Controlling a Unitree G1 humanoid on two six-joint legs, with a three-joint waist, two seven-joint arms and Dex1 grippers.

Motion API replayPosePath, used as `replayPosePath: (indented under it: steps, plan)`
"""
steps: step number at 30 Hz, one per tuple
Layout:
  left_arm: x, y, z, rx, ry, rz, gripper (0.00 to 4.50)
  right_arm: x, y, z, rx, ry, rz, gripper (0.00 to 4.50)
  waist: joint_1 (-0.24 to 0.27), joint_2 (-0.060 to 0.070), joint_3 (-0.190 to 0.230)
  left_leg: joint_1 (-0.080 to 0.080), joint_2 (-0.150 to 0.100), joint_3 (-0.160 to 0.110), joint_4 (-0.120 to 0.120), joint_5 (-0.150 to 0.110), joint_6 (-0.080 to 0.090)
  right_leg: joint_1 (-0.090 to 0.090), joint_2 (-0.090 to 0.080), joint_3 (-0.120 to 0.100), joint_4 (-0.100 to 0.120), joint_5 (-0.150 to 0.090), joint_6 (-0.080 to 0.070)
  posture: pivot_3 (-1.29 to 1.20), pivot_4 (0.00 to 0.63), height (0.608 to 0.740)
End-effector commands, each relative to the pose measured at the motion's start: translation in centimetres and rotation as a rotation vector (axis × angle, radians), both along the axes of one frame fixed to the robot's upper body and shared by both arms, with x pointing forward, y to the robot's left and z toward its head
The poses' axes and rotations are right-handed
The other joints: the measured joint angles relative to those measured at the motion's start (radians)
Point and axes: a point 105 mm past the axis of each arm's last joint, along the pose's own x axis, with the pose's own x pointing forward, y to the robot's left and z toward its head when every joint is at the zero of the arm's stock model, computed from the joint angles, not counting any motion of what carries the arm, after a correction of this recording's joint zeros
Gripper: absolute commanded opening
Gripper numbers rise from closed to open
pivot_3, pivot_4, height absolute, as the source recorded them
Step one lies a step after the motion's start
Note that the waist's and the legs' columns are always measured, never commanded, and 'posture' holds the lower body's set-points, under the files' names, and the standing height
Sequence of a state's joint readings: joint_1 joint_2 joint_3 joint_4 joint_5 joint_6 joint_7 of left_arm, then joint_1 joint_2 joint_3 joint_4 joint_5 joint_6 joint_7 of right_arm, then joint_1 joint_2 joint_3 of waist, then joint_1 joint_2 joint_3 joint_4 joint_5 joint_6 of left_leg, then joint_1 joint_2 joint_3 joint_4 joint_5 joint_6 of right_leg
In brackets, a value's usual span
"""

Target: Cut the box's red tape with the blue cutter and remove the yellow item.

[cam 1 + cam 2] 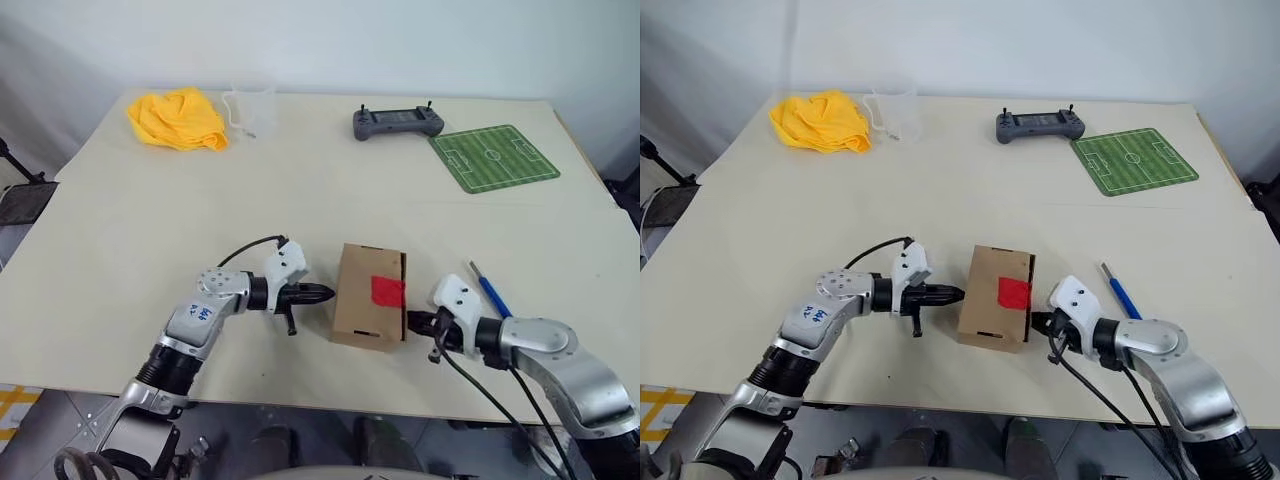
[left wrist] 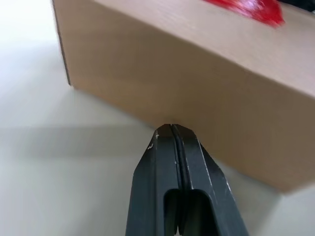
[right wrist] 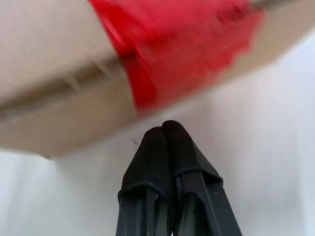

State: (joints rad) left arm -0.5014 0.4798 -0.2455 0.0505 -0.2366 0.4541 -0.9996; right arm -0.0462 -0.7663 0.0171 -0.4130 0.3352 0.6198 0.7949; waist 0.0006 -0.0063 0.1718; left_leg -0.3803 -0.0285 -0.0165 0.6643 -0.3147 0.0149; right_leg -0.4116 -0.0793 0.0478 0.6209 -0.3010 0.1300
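The brown box (image 1: 362,285) lies near the table's front edge, with the red tape (image 1: 388,291) across the seam on its right side. My left gripper (image 1: 328,294) is shut and empty, its tips against the box's left wall (image 2: 197,73). From the other side my right gripper (image 1: 412,322) is also shut and empty, its tips close to the box's right wall just below the red tape (image 3: 177,44). The blue cutter (image 1: 492,290) lies on the table just right of my right wrist, held by nothing. The yellow item is hidden.
At the back left lie a crumpled yellow cloth (image 1: 178,118) and a clear plastic cup (image 1: 250,108). A grey handheld controller (image 1: 397,122) and a green football-pitch mat (image 1: 493,157) sit at the back right. The table's front edge (image 1: 300,403) runs just below both arms.
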Motion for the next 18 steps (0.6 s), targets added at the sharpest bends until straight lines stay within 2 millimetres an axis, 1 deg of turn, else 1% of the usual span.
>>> replayPosePath:
  steps: [1, 2, 4, 5, 7, 9, 11, 13, 14, 15, 16, 18]
  plan:
    - [-1.5, 2.4, 1.4, 0.008, -0.006, -0.098, 0.0, -0.6, -2.0, 3.4, 0.027, -0.046, -0.054, 0.04, -0.001, 0.0, 0.0, 0.0, 0.0, 0.0, 0.0, 0.0, 0.0, 0.0, 0.0, 0.0, 0.0, 0.0, 0.0, 0.0, 0.15, 0.74]
    - [-2.0, 3.6, 1.4, 0.029, 0.012, -0.119, 0.0, -0.9, -2.7, 4.2, 0.046, -0.032, -0.086, 0.2, -0.003, 0.0, 0.0, 0.0, 0.001, 0.0, 0.0, 0.0, 0.0, 0.0, 0.0, 0.001, 0.0, 0.0, 0.0, 0.0, 0.15, 0.74]
    - [-2.9, 5.6, 1.7, 0.061, 0.033, -0.182, 0.0, -1.7, -3.4, 5.6, 0.079, 0.0, -0.104, 0.63, -0.005, 0.0, 0.0, -0.001, 0.002, 0.0, -0.001, -0.001, 0.0, -0.001, 0.0, 0.005, 0.0, -0.001, -0.001, 0.0, 0.15, 0.74]
    - [-3.1, 6.3, 1.9, 0.069, 0.044, -0.193, 0.0, -1.9, -3.6, 6.2, 0.098, 0.013, -0.121, 0.97, -0.004, 0.0, 0.0, -0.001, 0.003, -0.001, -0.001, -0.001, 0.0, -0.001, 0.0, 0.006, -0.001, -0.001, -0.002, 0.0, 0.15, 0.74]
    - [-2.6, 7.0, 3.5, 0.029, 0.022, -0.196, 0.0, -2.3, -3.9, 7.4, 0.157, 0.081, -0.172, 1.71, -0.003, 0.0, 0.0, 0.0, 0.003, -0.002, -0.001, -0.001, 0.0, 0.0, 0.0, 0.005, -0.001, -0.001, -0.003, 0.0, 0.15, 0.74]
    - [-2.0, 6.8, 5.0, -0.016, -0.012, -0.215, 0.0, -2.8, -3.7, 7.9, 0.204, 0.203, -0.209, 2.35, 0.001, 0.0, 0.0, -0.001, 0.004, -0.002, -0.001, -0.002, 0.0, 0.0, -0.001, 0.005, -0.001, -0.001, -0.003, 0.0, 0.15, 0.74]
    - [-1.6, 5.8, 6.4, -0.062, -0.05, -0.252, 0.0, -3.1, -3.3, 8.0, 0.223, 0.301, -0.221, 3.08, 0.003, 0.0, 0.0, -0.003, 0.003, -0.004, 0.0, -0.002, 0.001, 0.0, -0.002, 0.004, -0.001, -0.001, -0.003, 0.0, 0.15, 0.74]
    - [-1.2, 4.0, 7.8, -0.125, -0.078, -0.294, 0.0, -2.9, -2.9, 7.9, 0.22, 0.354, -0.225, 3.64, 0.006, 0.0, 0.0, -0.005, 0.003, -0.005, 0.001, -0.002, 0.001, -0.001, -0.003, 0.002, -0.002, -0.001, -0.003, 0.0, 0.15, 0.74]
    - [-1.3, 2.5, 8.2, -0.151, -0.079, -0.339, 0.0, -2.5, -2.3, 7.7, 0.218, 0.369, -0.223, 4.03, 0.007, 0.0, 0.0, -0.007, 0.003, -0.006, 0.001, -0.002, 0.001, -0.002, -0.003, 0.001, -0.002, -0.001, -0.003, 0.0, 0.15, 0.74]
    - [-1.3, 1.4, 8.4, -0.165, -0.078, -0.37, 0.0, -2.2, -1.9, 7.6, 0.215, 0.378, -0.222, 4.37, 0.005, 0.0, 0.0, -0.009, 0.003, -0.006, 0.001, -0.002, 0.001, -0.003, -0.002, 0.0, -0.002, -0.001, -0.003, 0.0, 0.15, 0.74]
    - [-1.5, -0.1, 8.4, -0.169, -0.076, -0.421, 0.0, -1.6, -1.3, 7.5, 0.229, 0.385, -0.223, 4.47, 0.004, 0.0, 0.0, -0.009, 0.003, -0.006, 0.001, -0.001, 0.0, -0.003, -0.002, 0.0, -0.001, -0.001, -0.003, 0.0, 0.15, 0.74]
    - [-1.8, -1.9, 8.2, -0.164, -0.08, -0.479, 0.0, -0.8, -0.8, 7.3, 0.226, 0.391, -0.242, 4.47, 0.001, -0.001, 0.0, -0.01, 0.002, -0.006, 0.001, 0.001, -0.004, -0.004, -0.002, 0.0, -0.001, -0.001, -0.002, 0.0, 0.15, 0.74]
